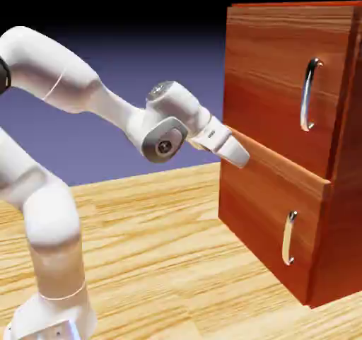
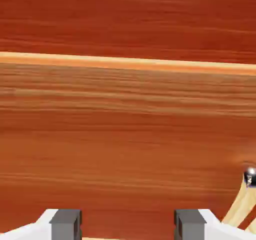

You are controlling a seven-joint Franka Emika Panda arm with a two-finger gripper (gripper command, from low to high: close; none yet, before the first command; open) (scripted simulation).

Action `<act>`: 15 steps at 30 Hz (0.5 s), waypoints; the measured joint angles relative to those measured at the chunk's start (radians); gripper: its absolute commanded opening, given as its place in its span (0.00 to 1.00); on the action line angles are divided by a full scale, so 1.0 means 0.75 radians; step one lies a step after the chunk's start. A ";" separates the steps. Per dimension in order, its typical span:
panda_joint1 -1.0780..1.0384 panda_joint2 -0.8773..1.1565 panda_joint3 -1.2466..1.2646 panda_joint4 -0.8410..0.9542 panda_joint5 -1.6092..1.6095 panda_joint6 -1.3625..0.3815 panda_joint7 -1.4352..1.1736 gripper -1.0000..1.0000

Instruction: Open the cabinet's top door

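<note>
The cabinet [image 1: 346, 211] is a tall reddish-brown wood box at the exterior view's right. Its top door [image 1: 272, 84] is the taller upper panel and carries a long curved silver handle [image 1: 309, 95]. It looks flush with the cabinet. My gripper [image 1: 239, 153] sits at the front's left edge, level with the seam between the two panels and well left of that handle. In the hand view, wood grain [image 2: 125, 134] fills the picture and my gripper [image 2: 127, 226] is open, with nothing between the grey fingertips [image 2: 66, 223].
The shorter lower panel [image 1: 254, 218] with a small silver handle [image 1: 288, 238] stands slightly forward of the top door, showing a light ledge [image 1: 283, 165] [image 2: 125, 63]. A silver bit [image 2: 250, 177] shows at the hand view's right edge. The wooden table [image 1: 162, 261] lies below.
</note>
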 measured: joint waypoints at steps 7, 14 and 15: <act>0.126 -0.043 -0.146 0.089 -0.406 0.000 0.312 0.50; 0.252 -0.085 -0.291 0.177 -0.812 0.001 0.623 0.50; 0.270 -0.091 -0.312 0.190 -0.870 0.001 0.668 0.50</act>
